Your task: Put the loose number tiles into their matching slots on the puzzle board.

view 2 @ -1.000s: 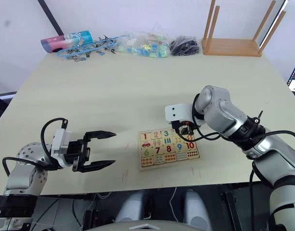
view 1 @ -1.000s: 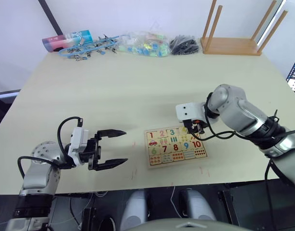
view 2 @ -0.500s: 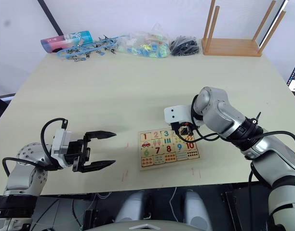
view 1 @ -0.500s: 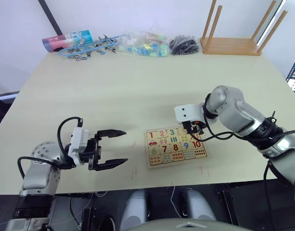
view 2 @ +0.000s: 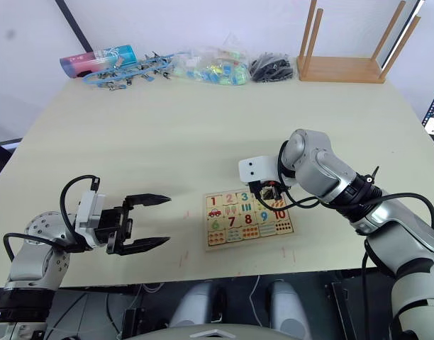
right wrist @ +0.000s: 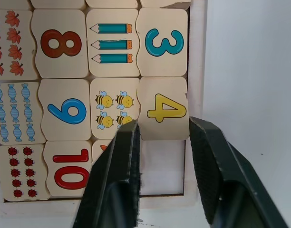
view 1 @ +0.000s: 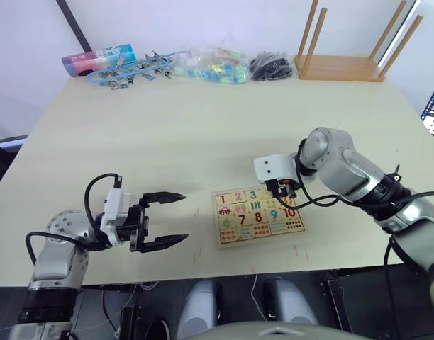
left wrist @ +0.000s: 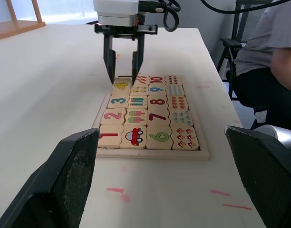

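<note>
Tile 4 (right wrist: 163, 108) lay in its slot on the puzzle board (left wrist: 150, 153), my right hand (right wrist: 160, 137) slightly open around its end, gripping nothing; lifting carelessly could catch and unseat it.

You can see the near edge of tile 4 (right wrist: 163, 109), between the right gripper's fingers (right wrist: 119, 175).
</note>
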